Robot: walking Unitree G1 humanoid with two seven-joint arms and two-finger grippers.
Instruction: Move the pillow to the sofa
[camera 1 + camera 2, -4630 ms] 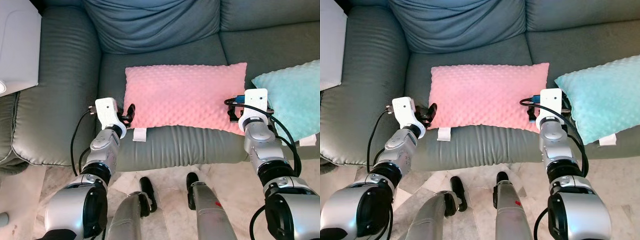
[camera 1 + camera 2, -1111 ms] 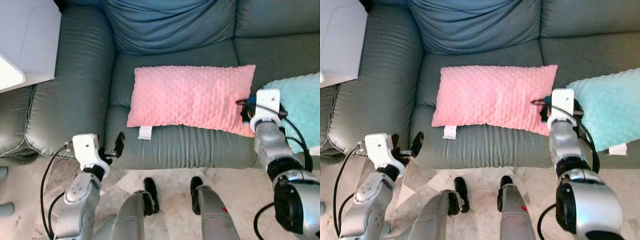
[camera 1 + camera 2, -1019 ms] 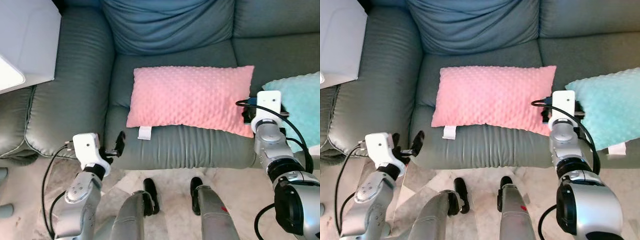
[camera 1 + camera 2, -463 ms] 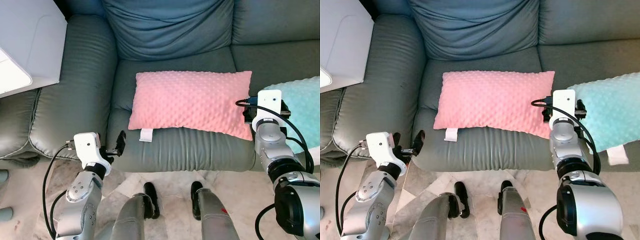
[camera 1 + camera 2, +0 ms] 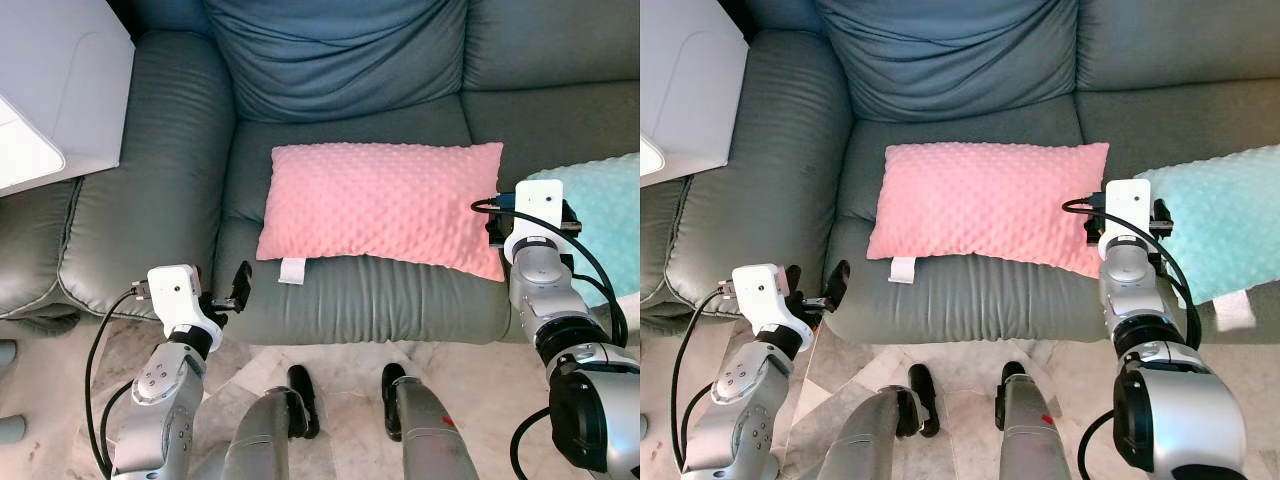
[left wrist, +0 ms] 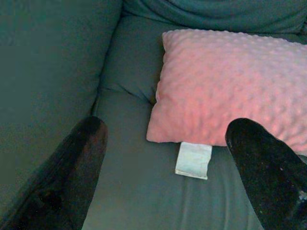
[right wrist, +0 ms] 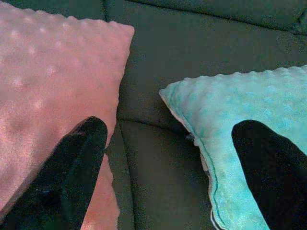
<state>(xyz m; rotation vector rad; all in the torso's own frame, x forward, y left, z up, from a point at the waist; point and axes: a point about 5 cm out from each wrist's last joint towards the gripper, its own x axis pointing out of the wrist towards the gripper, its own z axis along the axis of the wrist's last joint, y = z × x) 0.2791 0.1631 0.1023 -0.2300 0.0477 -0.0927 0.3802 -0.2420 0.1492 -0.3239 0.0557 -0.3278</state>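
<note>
Lying flat on the seat cushion of the grey-green sofa (image 5: 150,200), the pink pillow (image 5: 385,205) sits between the two hands, its dotted cover facing up and a white label (image 5: 291,270) hanging from its lower corner over the front of the seat. The left hand (image 5: 232,290) hovers in front of the sofa's front edge, short of and to the outside of that labelled corner, apart from the pillow. In the left wrist view its two black fingers (image 6: 79,167) stand wide apart with nothing between them, and the pillow and label lie ahead of the fingertips on the cushion. The right hand (image 7: 168,172) is raised at the pillow's far end, just beside its lower right corner. Seen from the right wrist, its fingers (image 7: 76,167) are likewise spread wide and grip nothing; one finger lies over or just above the pink edge, though whether it touches the fabric is hard to judge. A teal pillow (image 5: 1230,225) rests on the next seat, on the outer side of the right hand, with a strip of bare sofa seat separating it from the pink one. A blue-grey back cushion (image 5: 340,50) leans behind the pink pillow, well beyond both hands.
</note>
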